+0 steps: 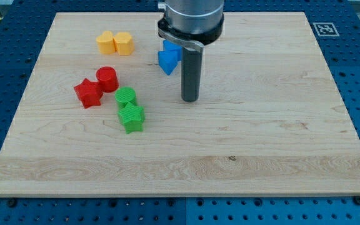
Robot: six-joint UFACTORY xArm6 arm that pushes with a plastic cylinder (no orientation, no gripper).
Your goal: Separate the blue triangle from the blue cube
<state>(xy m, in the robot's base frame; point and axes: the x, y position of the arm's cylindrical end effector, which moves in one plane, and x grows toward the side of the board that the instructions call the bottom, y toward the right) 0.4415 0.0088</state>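
Observation:
Two blue blocks lie together near the view's top centre. The blue triangle [166, 61] is in front, and the blue cube [172, 49] sits just behind it, partly hidden by the arm's body. The two touch. My tip [190, 100] rests on the board to the right of and below the blue pair, a short gap away from the triangle.
Two yellow blocks [115, 43] sit side by side at the top left. A red star [88, 93] and a red cylinder [107, 79] stand at the left. A green cylinder [126, 97] and a green star [132, 118] lie below them. The wooden board [261, 156] sits on a blue pegboard.

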